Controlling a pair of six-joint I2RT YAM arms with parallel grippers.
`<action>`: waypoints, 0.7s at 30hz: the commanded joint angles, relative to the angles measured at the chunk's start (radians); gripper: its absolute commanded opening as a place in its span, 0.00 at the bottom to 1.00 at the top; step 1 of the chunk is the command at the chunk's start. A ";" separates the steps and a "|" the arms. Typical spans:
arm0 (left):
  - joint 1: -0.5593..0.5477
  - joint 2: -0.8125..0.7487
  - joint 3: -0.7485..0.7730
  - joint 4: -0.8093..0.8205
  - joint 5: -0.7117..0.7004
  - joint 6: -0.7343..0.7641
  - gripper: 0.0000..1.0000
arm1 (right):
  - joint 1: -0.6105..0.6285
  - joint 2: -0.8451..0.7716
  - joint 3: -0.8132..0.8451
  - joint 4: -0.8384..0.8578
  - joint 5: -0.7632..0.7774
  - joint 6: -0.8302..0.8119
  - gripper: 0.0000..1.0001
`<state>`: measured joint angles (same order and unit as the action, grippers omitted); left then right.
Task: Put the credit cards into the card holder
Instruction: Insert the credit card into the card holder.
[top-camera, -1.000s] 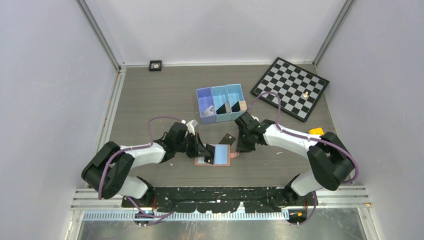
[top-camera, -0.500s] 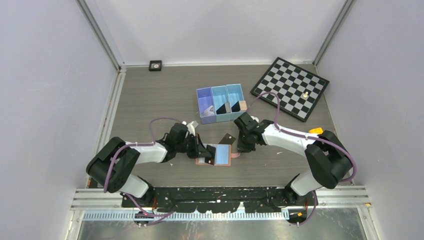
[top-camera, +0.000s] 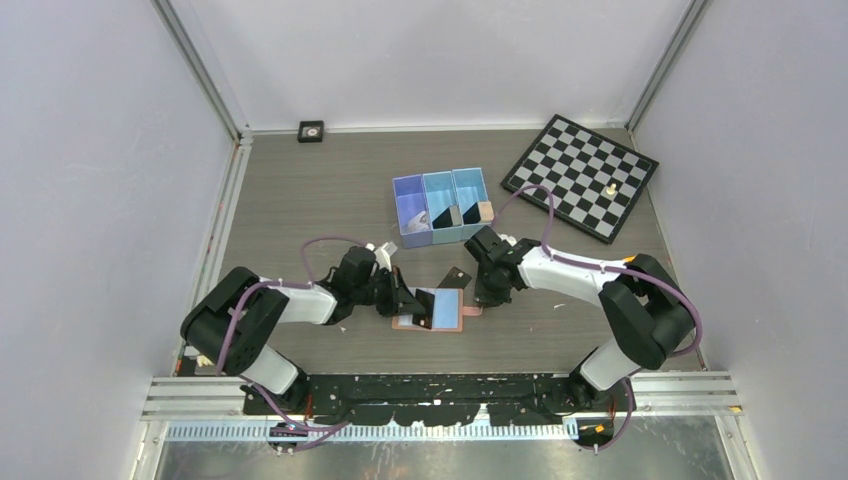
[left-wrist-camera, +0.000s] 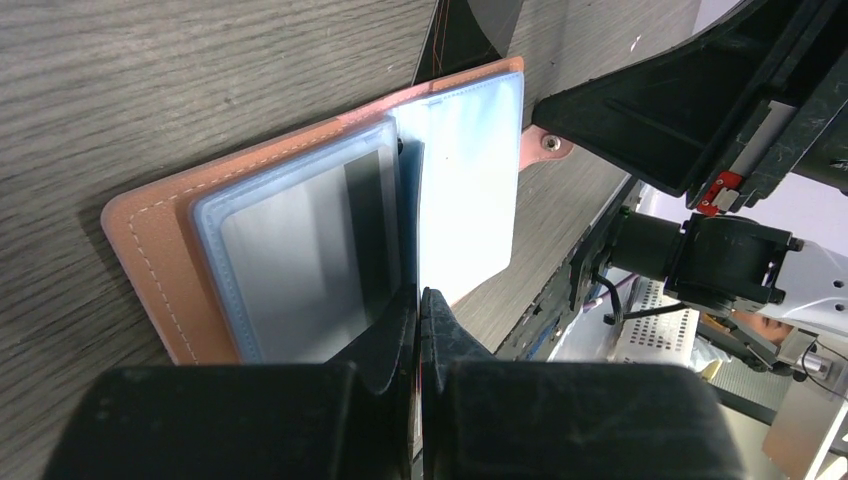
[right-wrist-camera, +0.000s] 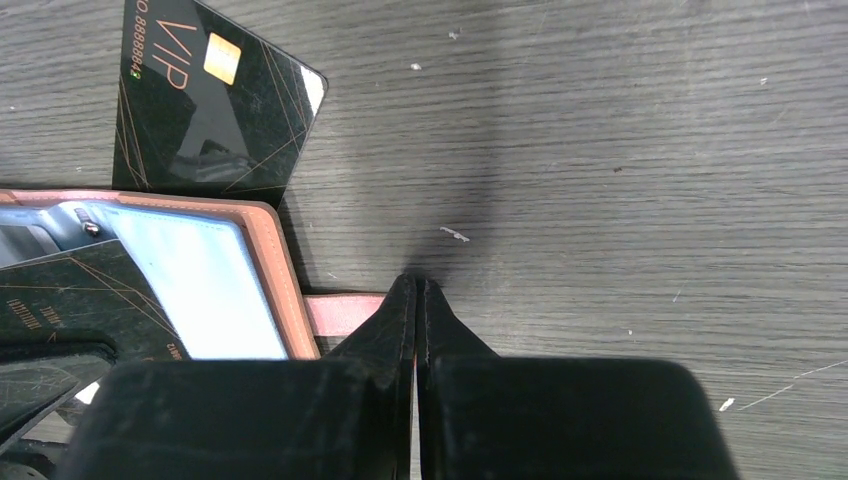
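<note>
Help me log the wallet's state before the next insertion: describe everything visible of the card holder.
The card holder lies open on the table between the arms. It has a salmon-tan leather-look cover with stitched edges and light blue clear sleeves inside. A black card stands over the sleeves, pinched by the shut left gripper. Its snap tab sticks out sideways, meeting the tips of the shut right gripper. Another black card lies against its far edge.

The card holder (top-camera: 432, 309) lies open on the table (top-camera: 300, 190), just right of the left gripper (left-wrist-camera: 418, 292) and just left of the right gripper (right-wrist-camera: 416, 282). Its snap tab (right-wrist-camera: 345, 313) touches the right gripper's tip. One credit card (right-wrist-camera: 200, 110) lies ahead and left of that gripper, against the card holder's far edge.
</note>
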<state>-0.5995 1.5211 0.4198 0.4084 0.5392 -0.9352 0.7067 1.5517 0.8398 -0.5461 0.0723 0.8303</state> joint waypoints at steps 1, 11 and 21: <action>0.005 0.015 -0.009 0.059 0.022 -0.010 0.00 | 0.014 0.015 0.031 -0.001 0.044 0.011 0.00; 0.010 0.056 -0.018 0.118 0.037 -0.027 0.00 | 0.020 0.019 0.038 -0.018 0.063 0.007 0.00; 0.014 0.104 -0.029 0.178 0.020 -0.028 0.00 | 0.028 0.020 0.038 -0.022 0.069 0.012 0.01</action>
<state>-0.5884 1.6020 0.4088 0.5365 0.5816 -0.9695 0.7258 1.5585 0.8494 -0.5575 0.1040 0.8303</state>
